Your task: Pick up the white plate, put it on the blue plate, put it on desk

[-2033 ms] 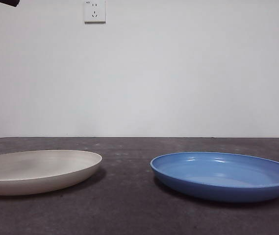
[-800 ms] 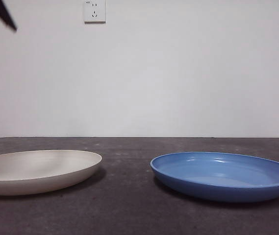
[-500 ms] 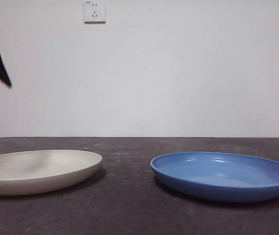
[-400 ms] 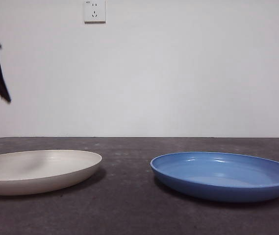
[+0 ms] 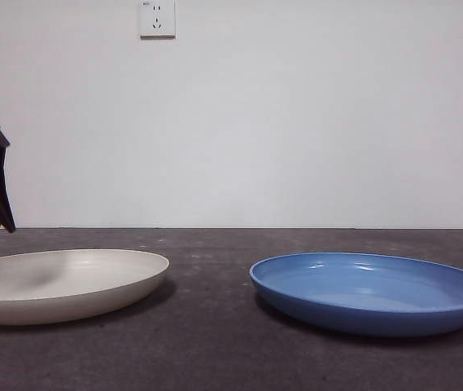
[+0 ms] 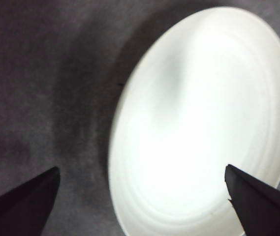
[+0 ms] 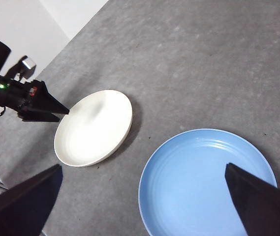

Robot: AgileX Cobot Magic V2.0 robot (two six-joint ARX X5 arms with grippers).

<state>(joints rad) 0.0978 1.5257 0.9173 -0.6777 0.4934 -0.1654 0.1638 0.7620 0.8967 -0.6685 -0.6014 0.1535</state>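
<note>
White plate [image 5: 64, 281]: wide, shallow, round, cream-white, matte, plain rim. Lies flat on the desk [image 5: 215, 350], well apart from the blue plate [image 5: 373, 291] and untouched by either arm.

Handling, as judged: stiff and fairly light, probably a hard moulded material that would chip or crack if dropped. The matte face should offer more grip than a glossy one. With the shallow wall sitting low on the desk, the only workable hold is the rim. One jaw would go over the lip and one under the outer slope, at the near edge, where the wrist view shows the rim [image 6: 117, 147] between the jaw tips. A one-sided rim pinch will let the plate tip, so it needs a firm, deep bite.

Blue plate: glossy medium blue, like size, flat on the desk, nothing in it; it may let the white plate slide once stacked.

Left end effector [image 6: 142, 189]: jaws spread wide, nothing held, poised above the near rim of the white plate. It shows as a dark tip at the front view's side edge, just over the plate's far side.

Right end effector [image 7: 142, 191]: jaws wide, nothing held, waiting high over the blue plate.

Wall socket [image 5: 157, 18]: on the white wall behind.
</note>
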